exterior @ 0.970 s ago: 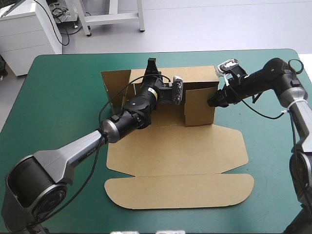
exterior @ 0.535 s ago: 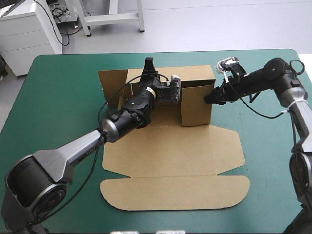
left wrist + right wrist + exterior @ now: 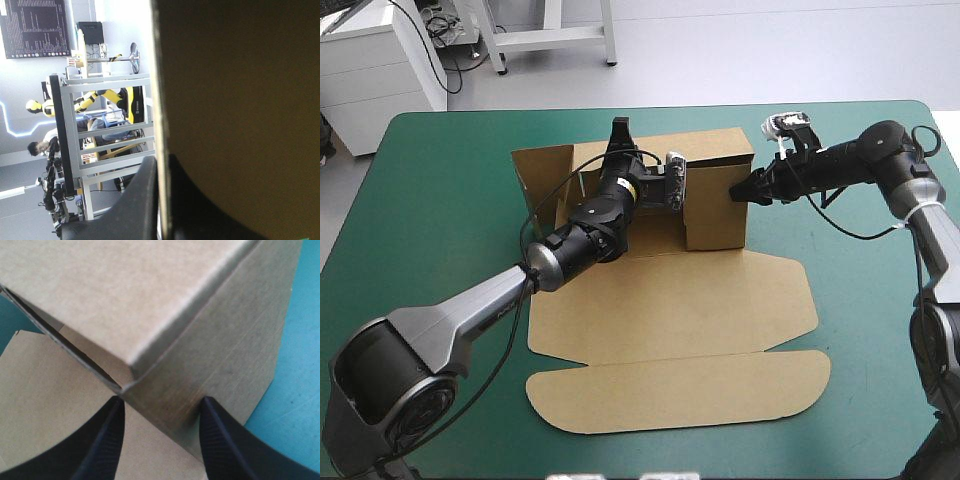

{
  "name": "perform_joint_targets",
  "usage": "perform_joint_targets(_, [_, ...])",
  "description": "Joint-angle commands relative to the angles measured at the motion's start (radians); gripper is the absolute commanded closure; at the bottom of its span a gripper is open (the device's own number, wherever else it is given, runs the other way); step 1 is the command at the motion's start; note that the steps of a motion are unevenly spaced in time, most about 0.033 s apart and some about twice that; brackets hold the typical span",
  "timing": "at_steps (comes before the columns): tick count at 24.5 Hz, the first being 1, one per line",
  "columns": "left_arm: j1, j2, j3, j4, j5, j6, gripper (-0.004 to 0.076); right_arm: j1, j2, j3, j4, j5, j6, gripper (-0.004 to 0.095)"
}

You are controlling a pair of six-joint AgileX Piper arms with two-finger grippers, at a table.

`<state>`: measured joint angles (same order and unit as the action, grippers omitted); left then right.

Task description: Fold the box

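The brown box [image 3: 670, 300] lies mid-table with its base and long lid flap [image 3: 680, 390] flat toward the near edge. Its back wall and right side wall [image 3: 715, 215] stand raised, and a left flap [image 3: 545, 175] leans outward. My left gripper [image 3: 620, 128] reaches over the base and is shut on the back wall's top edge. In the left wrist view the board [image 3: 240, 100] sits edge-on between the left gripper [image 3: 162, 160] fingers. My right gripper [image 3: 738, 192] is open against the right wall's outer face. In the right wrist view the right gripper [image 3: 160, 402] straddles the box corner [image 3: 165, 340].
Teal-green cover [image 3: 430, 200] shows all round the box, widest at the table's left side and at the near right corner [image 3: 880, 380]. The table's far edge runs close behind the raised back wall.
The right gripper has pushed leftward against the right wall. The whole box has slid left, its right side also slightly toward the far edge, with the left gripper moving along while holding the back wall.
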<state>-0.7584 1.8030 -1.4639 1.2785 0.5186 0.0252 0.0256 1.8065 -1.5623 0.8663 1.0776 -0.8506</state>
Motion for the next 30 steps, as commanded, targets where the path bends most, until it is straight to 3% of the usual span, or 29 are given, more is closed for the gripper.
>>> perform_joint_targets(1, [-0.013, -0.041, -0.027, -0.001, -0.073, -0.006, 0.0731, 0.008, -0.039, -0.022, 0.179, -0.001, -0.003, 0.0482])
perform_joint_targets(8, [-0.013, -0.041, -0.027, -0.001, -0.078, -0.006, 0.0731, 0.008, -0.038, -0.022, 0.195, -0.014, -0.08, 0.0482])
perform_joint_targets(15, [-0.013, -0.041, -0.027, -0.001, -0.078, -0.006, 0.0731, 0.008, -0.037, -0.022, 0.195, -0.102, -0.157, 0.0488])
perform_joint_targets(18, [-0.013, -0.041, -0.027, -0.001, -0.078, -0.006, 0.0731, 0.008, -0.037, -0.022, 0.195, -0.127, -0.193, 0.0588])
perform_joint_targets(20, [-0.013, -0.041, -0.027, -0.001, -0.078, -0.006, 0.0731, 0.008, -0.037, -0.022, 0.195, -0.148, -0.211, 0.0724])
perform_joint_targets(24, [-0.013, -0.041, -0.027, -0.001, -0.078, -0.006, 0.0731, 0.026, -0.037, -0.022, 0.195, -0.185, -0.225, 0.0893])
perform_joint_targets(30, [-0.013, -0.041, -0.027, -0.001, -0.085, -0.006, 0.0731, 0.093, -0.037, -0.022, 0.073, -0.324, -0.179, 0.0906])
